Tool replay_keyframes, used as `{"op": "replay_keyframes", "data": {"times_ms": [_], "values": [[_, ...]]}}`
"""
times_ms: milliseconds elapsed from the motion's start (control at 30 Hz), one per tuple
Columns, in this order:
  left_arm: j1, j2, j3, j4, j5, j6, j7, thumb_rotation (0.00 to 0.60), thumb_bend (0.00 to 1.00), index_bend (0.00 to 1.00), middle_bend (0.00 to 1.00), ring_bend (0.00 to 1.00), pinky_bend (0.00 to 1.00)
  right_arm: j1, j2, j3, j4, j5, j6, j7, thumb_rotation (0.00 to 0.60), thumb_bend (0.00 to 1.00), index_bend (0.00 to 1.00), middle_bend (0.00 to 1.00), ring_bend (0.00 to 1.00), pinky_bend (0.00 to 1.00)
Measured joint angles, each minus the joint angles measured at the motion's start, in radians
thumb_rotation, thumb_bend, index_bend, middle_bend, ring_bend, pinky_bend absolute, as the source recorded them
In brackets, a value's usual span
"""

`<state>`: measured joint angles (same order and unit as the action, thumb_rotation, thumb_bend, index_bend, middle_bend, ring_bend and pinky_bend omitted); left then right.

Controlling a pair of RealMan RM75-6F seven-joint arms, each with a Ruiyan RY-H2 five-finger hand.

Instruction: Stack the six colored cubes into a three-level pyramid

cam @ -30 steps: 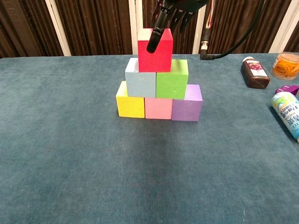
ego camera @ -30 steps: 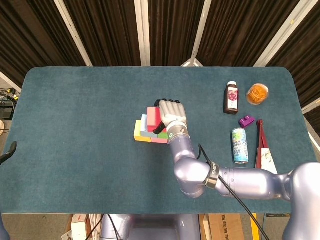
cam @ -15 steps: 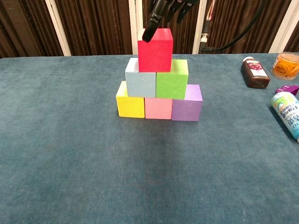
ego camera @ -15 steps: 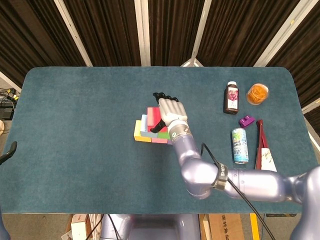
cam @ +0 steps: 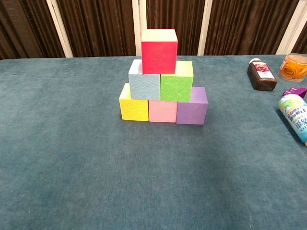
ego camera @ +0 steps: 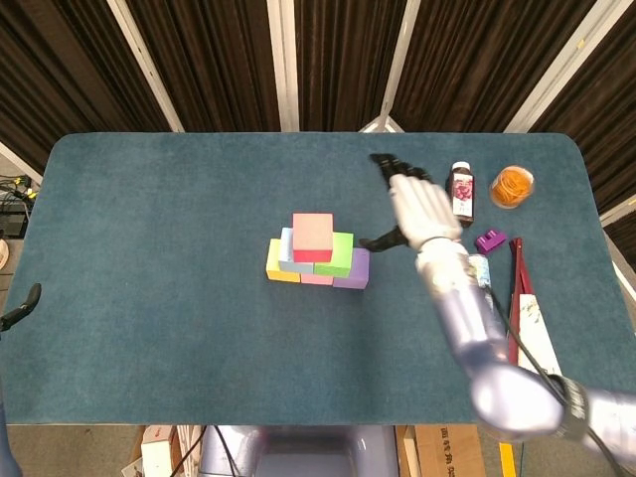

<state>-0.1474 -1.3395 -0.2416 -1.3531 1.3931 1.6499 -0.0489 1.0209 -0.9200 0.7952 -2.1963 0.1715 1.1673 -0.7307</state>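
Six cubes stand as a three-level pyramid at frame centre on the table. Bottom row: yellow cube, pink cube, purple cube, sides touching. Middle: pale blue cube, green cube. Top: red cube, upright, faces matte and foam-like. Right hand is right of the stack in head view, apart from it, fingers spread, holding nothing. Left hand partly in sight at the left edge of head view.

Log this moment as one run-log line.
stage: pyramid built | top: red cube alone | right hand: open, clear of stack | left hand: partly in view
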Motion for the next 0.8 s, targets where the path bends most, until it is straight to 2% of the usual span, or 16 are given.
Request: {"op": "replay_keyframes", "data": {"times_ms": [133, 233, 333, 467, 600, 733, 800], "values": [[0.004, 0.007, 0.006, -0.010, 0.007, 0.002, -0.009, 0.600, 0.32, 0.13, 0.00, 0.00, 0.00, -0.138, 0.056, -0.009, -0.060, -0.191, 0.031, 0.090, 0.600, 0.20, 0.02, 0.06, 0.06, 0.05], [0.007, 0.015, 0.012, -0.020, 0.014, 0.001, -0.016, 0.600, 0.32, 0.13, 0.00, 0.00, 0.00, -0.246, 0.089, -0.044, -0.090, -0.366, 0.061, 0.148, 0.600, 0.20, 0.02, 0.06, 0.06, 0.05], [0.009, 0.022, 0.019, -0.029, 0.020, -0.004, -0.023, 0.600, 0.32, 0.13, 0.00, 0.00, 0.00, -0.358, 0.113, -0.105, -0.107, -0.562, 0.089, 0.205, 0.600, 0.20, 0.02, 0.06, 0.06, 0.05], [0.014, 0.036, 0.031, -0.046, 0.031, -0.008, -0.030, 0.600, 0.32, 0.12, 0.00, 0.00, 0.00, -0.503, 0.123, -0.222, -0.097, -0.862, 0.128, 0.284, 0.600, 0.20, 0.02, 0.06, 0.04, 0.04], [0.024, 0.055, 0.046, -0.075, 0.043, -0.007, -0.043, 0.600, 0.32, 0.12, 0.00, 0.00, 0.00, -0.628, 0.099, -0.350, -0.025, -1.152, 0.180, 0.370, 0.600, 0.20, 0.04, 0.06, 0.03, 0.04], [0.044, 0.079, 0.064, -0.107, 0.066, 0.012, -0.052, 0.600, 0.32, 0.12, 0.00, 0.00, 0.00, -0.749, 0.037, -0.477, 0.121, -1.408, 0.280, 0.450, 0.600, 0.20, 0.06, 0.06, 0.01, 0.04], [0.055, 0.090, 0.078, -0.119, 0.071, 0.017, -0.043, 0.600, 0.32, 0.12, 0.00, 0.00, 0.00, -0.813, -0.013, -0.556, 0.235, -1.523, 0.341, 0.478, 0.600, 0.20, 0.06, 0.06, 0.00, 0.04]]}}
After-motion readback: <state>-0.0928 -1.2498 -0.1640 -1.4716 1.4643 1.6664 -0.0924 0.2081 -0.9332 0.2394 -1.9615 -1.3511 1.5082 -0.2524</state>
